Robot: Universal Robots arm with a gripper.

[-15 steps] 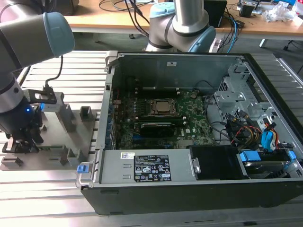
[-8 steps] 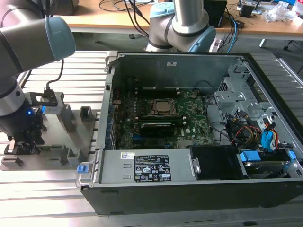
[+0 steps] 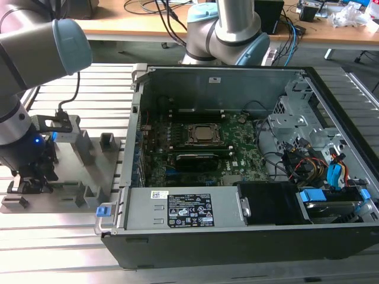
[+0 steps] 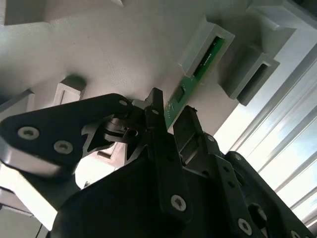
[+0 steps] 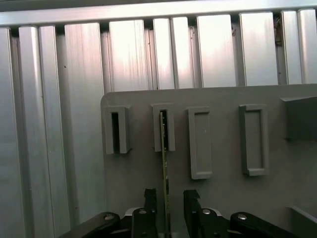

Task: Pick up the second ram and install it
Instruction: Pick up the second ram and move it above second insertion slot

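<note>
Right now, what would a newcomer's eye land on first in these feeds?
The big open computer case with its green board dominates the middle of the exterior view. In the first wrist view, a thin green memory stick stands on edge in a slot of the gray holder plate. The open pincer straddles it, one finger on each side.

The second ram [image 5: 164, 158], a thin green stick, stands on edge in a slot of the gray fixture block [image 5: 223, 198], its free end between my parted jaws.
</note>
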